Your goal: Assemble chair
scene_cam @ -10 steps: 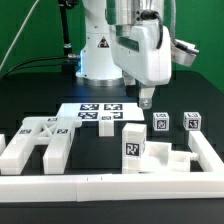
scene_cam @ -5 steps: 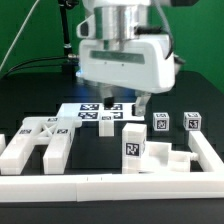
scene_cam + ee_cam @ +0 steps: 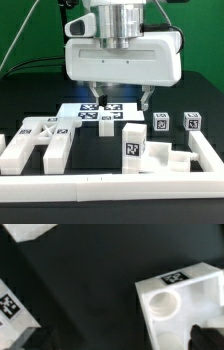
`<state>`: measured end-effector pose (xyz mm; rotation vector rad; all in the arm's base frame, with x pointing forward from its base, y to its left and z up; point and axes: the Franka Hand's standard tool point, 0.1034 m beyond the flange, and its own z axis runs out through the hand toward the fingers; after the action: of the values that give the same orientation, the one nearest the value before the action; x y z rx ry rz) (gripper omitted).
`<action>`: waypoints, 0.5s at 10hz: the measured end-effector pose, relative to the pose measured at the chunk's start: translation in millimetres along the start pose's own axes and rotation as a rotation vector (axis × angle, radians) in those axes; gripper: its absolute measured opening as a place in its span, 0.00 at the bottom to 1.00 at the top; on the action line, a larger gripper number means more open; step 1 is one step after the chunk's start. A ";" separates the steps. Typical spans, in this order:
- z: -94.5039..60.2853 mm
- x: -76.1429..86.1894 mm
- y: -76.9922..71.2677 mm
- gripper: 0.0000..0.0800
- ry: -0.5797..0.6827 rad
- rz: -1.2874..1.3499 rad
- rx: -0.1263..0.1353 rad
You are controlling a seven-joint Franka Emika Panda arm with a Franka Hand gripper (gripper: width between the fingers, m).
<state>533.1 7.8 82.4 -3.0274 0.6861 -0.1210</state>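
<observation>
The chair parts lie loose on the black table. A large white forked frame piece (image 3: 40, 145) is at the exterior view's left. An upright tagged block (image 3: 133, 143) and a lower block (image 3: 168, 158) stand in the middle. Two small tagged cubes (image 3: 160, 123) (image 3: 191, 122) sit behind them. My gripper (image 3: 124, 102) hangs above the table behind the upright block, open and empty, touching nothing. In the wrist view a white block with a tag and a round hole (image 3: 185, 297) lies by one dark fingertip (image 3: 205, 336); my gripper (image 3: 120, 341) has black table and part of that block in view between its fingers.
The marker board (image 3: 98, 112) lies under and behind the gripper. A plain white border rail (image 3: 100, 182) runs along the front, and another (image 3: 207, 150) along the exterior view's right. The robot base (image 3: 95, 55) stands at the back.
The gripper has turned about its vertical axis, so its wide face and both spread fingers now show. It has shifted toward the exterior view's left. No part has moved.
</observation>
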 end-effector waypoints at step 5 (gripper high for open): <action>24.2 -16.8 45.3 0.81 -0.206 -0.416 -0.018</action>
<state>500.5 -25.4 54.8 -3.0905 0.0385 0.1855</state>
